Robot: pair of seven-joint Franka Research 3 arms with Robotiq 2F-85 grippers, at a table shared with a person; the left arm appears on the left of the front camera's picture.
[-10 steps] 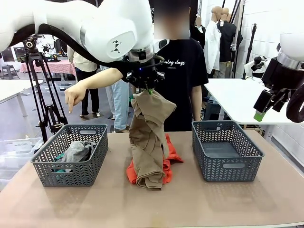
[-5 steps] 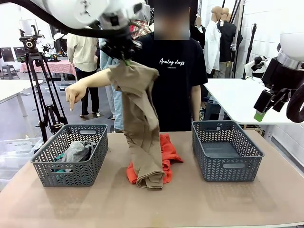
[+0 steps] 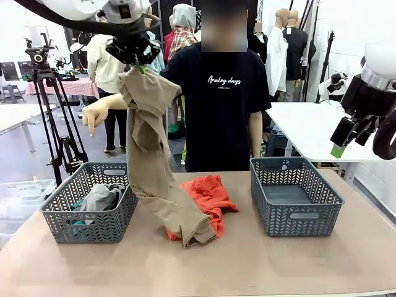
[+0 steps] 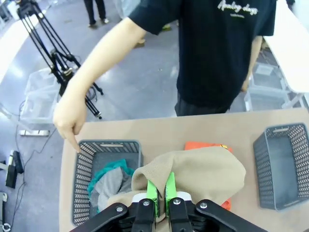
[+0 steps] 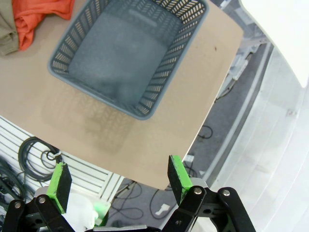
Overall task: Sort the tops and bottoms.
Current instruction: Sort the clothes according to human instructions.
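Left basket (image 3: 86, 226): on the desk's (image 3: 278, 266) left side, with the grey garment (image 3: 99, 197) and the teal garment (image 4: 116, 166) inside.
Person's hand (image 3: 94, 117): index finger pointing down above the left basket.
Left gripper (image 3: 140, 67): raised high, clenched on the khaki garment's (image 3: 148, 148) top.
Khaki garment: hangs slanting, with its lower end bunched on the desk, overlapping the orange garment (image 3: 207, 192).
Orange garment: mid-desk, between the baskets.
Right basket (image 3: 297, 223): on the desk's right side.
Right gripper (image 5: 118, 174): raised, released, jaws wide, above the desk's edge by the right basket.

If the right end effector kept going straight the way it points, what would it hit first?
Probably the table just beside the empty grey basket, or that basket's near rim; depth is hard to judge. Nothing nearer lies ahead of the open right end effector.
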